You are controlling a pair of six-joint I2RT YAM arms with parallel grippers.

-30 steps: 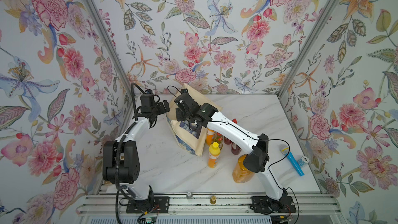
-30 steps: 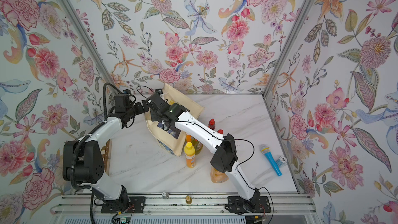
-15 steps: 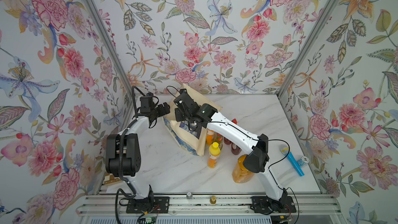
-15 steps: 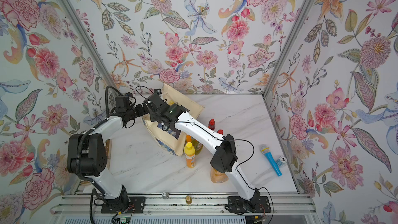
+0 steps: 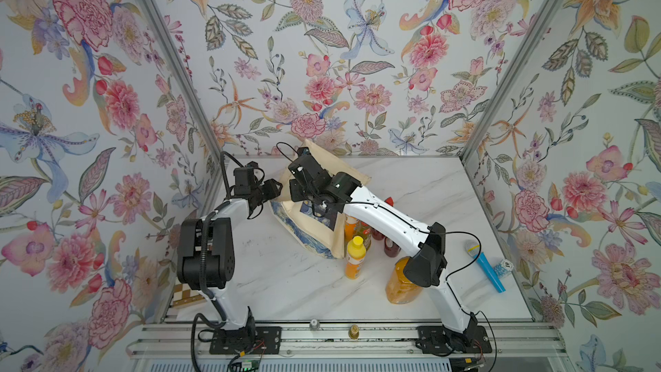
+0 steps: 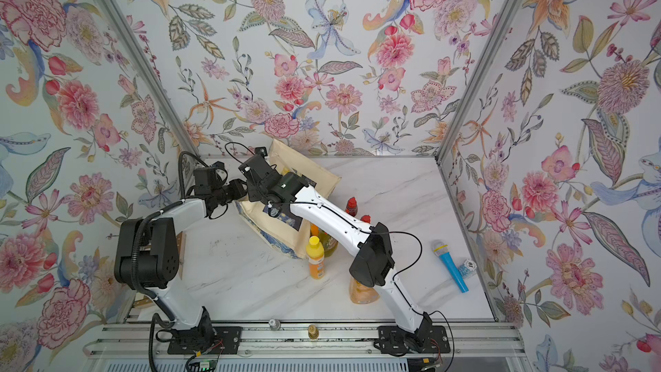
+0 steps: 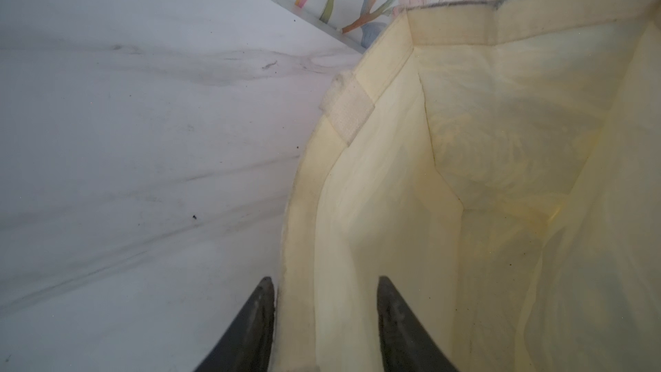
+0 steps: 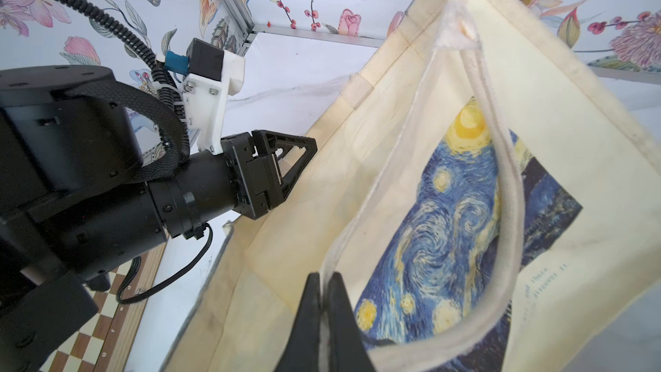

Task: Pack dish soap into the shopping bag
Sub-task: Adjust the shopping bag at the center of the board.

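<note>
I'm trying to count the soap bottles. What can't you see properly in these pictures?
Amber pump bottle: its top is behind the right arm's elbow in both top views.
Green bottle: partly hidden by that arm.
Rear orange bottle: only a sliver shows between shopping bag and arm.
Bag's bottom: the arm covers its mouth from above; the left wrist view shows only part inside.
Left gripper: fingers straddle the rim; pinching or not, unclear.

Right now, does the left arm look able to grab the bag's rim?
Probably yes: the left gripper straddles the bag's rim, jaws open, nothing else between them; the right gripper pinches a handle.
</note>
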